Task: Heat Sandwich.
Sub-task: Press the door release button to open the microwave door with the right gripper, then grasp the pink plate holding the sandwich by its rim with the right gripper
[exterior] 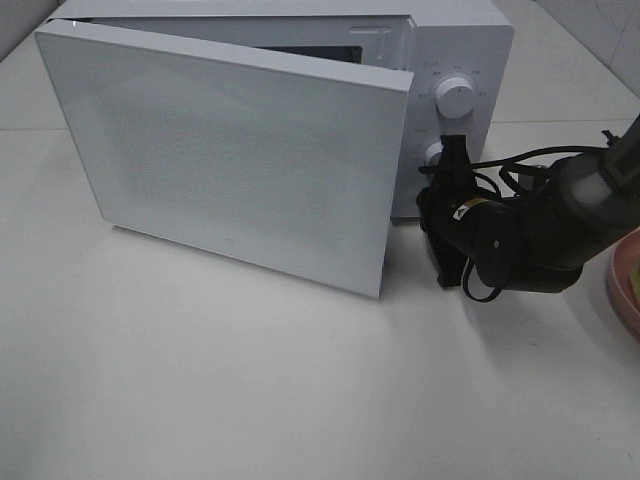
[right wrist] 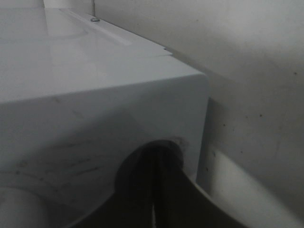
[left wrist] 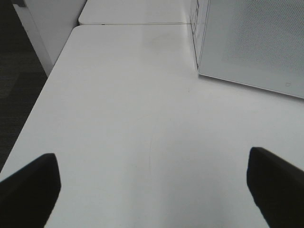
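While together at microwave (exterior: 470,40), right end effector (exterior: 455,150); left end effector (left wrist: 153,187) apart; white table (exterior: 200,380).

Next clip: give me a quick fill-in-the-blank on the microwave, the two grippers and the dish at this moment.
1. The microwave has its door standing ____.
2. The right gripper, shut, is at the ____ of the panel's two knobs.
3. The left gripper hangs ____ over the table.
4. The pink dish shows at the high view's ____ edge.
Missing words: open; lower; open; right.
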`<state>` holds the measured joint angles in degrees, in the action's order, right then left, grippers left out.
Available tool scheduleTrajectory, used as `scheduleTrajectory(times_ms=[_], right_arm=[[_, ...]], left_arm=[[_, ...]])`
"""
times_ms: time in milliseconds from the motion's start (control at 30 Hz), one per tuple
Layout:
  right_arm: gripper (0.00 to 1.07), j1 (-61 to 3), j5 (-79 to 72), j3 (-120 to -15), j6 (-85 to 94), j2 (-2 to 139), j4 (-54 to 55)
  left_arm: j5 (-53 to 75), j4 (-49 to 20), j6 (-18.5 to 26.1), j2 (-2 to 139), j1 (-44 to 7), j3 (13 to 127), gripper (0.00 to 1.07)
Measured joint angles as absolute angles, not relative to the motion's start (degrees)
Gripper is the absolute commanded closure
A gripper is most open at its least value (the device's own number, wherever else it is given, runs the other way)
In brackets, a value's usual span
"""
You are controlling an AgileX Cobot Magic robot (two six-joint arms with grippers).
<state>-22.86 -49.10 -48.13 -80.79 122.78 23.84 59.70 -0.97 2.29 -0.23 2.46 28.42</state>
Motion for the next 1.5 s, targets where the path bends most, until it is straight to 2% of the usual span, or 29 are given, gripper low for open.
scheduleTrajectory(times_ms=[500, 933, 1500], right_arm=[[1.06, -22.9, -48.9, -48.1, -80.7, 122.8, 23.8], [1.06, -22.1, -41.3, -48.6, -77.5, 119.9, 23.3], [1.06, -21.3, -33.9, -43.9, -71.2, 111.6, 18.9]], left_arm=[[59.7, -1.0, 2.3, -0.2, 2.5, 28.4, 0.08], [59.7, -1.0, 2.3, -0.2, 2.5, 28.4, 0.08], [59.7, -1.0, 2.3, -0.2, 2.5, 28.4, 0.08]])
